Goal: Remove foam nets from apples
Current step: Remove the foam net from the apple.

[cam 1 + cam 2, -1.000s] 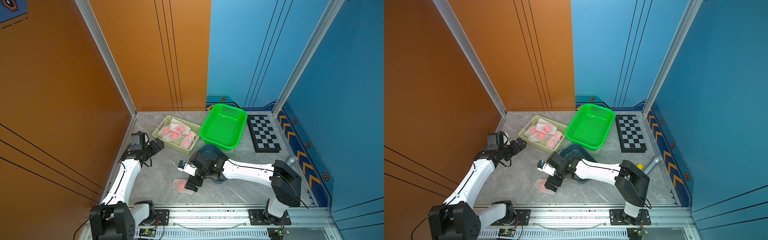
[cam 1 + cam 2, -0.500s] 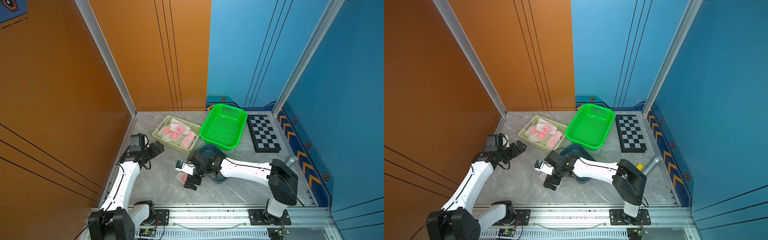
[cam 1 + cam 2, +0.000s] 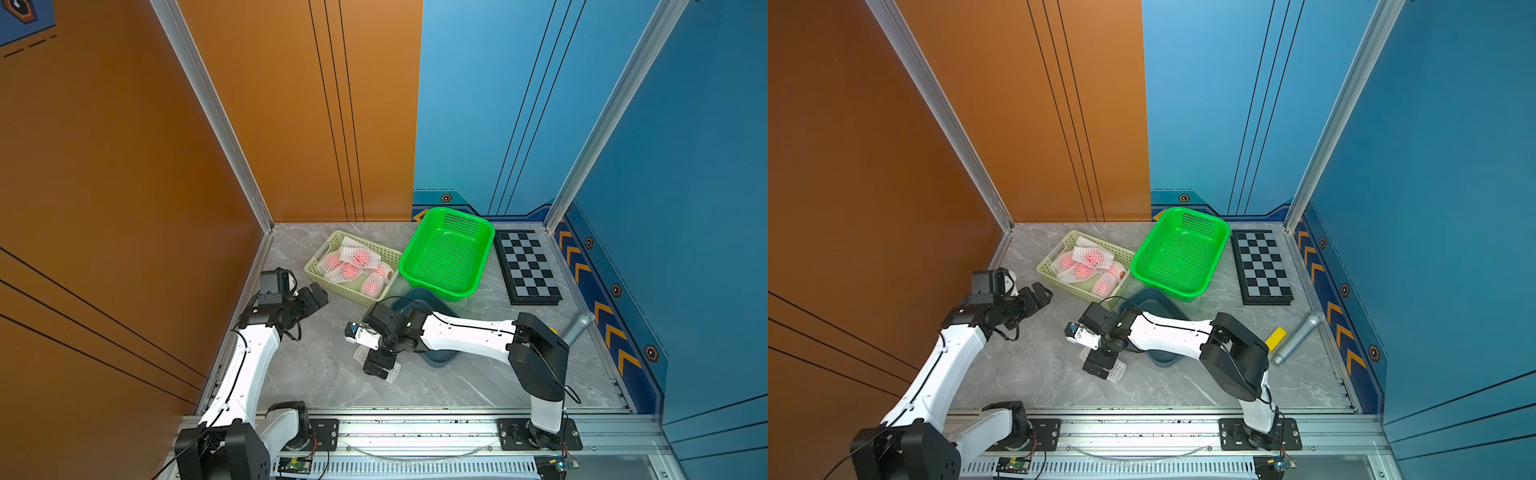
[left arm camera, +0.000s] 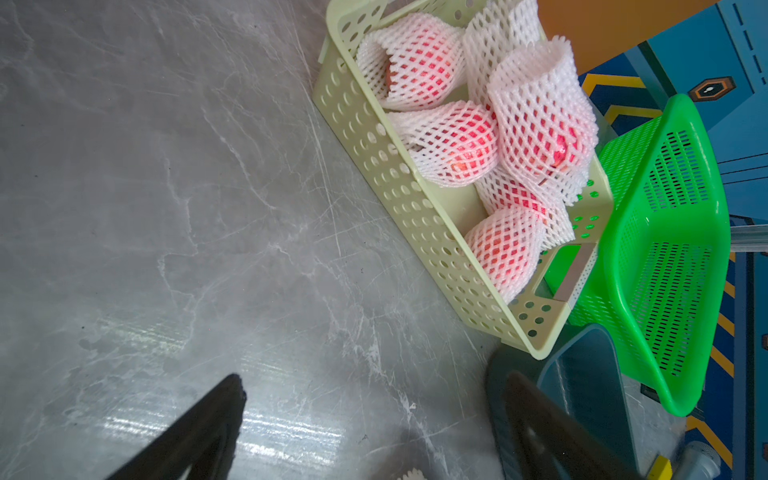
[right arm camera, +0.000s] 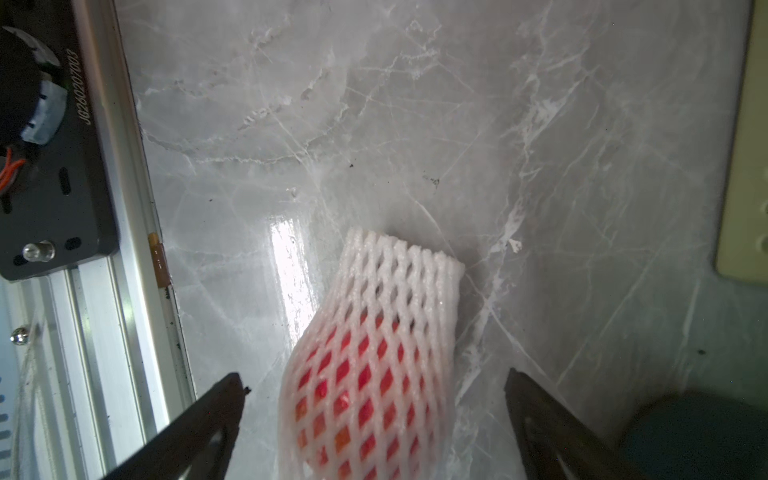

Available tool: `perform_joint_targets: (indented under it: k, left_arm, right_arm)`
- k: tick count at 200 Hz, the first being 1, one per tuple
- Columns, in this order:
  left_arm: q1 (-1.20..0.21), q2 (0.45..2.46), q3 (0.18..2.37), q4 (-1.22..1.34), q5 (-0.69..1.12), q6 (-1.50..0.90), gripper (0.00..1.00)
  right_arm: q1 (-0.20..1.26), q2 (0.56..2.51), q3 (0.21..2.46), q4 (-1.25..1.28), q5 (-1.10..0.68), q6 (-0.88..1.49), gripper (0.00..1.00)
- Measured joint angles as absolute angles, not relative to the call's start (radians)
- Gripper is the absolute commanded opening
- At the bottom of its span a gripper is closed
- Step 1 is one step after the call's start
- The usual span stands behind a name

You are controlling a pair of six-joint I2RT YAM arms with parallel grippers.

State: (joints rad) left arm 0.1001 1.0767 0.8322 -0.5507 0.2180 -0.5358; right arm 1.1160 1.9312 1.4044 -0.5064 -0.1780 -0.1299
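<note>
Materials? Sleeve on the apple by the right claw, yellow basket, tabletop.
Sleeve: white foam mesh, matte, soft-looking; diamond holes, fuzzy cut edge.
Basket: likely moulded plastic, smooth; round punched holes.
Tabletop: grey marble-look, glossy glare; stone or laminate, can't tell.

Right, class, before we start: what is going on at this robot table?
The right gripper hangs open over one apple lying on the grey table, its foam net on; the jaws stand either side, not gripping. The left gripper, also open and holding nothing, points toward the pale yellow basket, where more netted apples wait.
</note>
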Motion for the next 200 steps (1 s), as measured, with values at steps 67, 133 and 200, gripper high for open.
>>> perform_joint_targets:
  k: [67,133,200]
  left_arm:
    - [0.1,1.071,0.832,-0.55,0.218,-0.536,0.98]
    - [0.1,1.071,0.832,-0.55,0.218,-0.536,0.98]
    - [0.1,1.068,0.832,-0.55,0.218,-0.537,0.98]
  right_arm:
    - [1.141,1.96,1.411,-0.574,-0.046,-0.032,0.97]
    - [1.151,1.96,1.411,-0.596,-0.028,-0.019,0.79]
    - [1.164,1.96,1.411,-0.614,-0.033,-0.026,0.52]
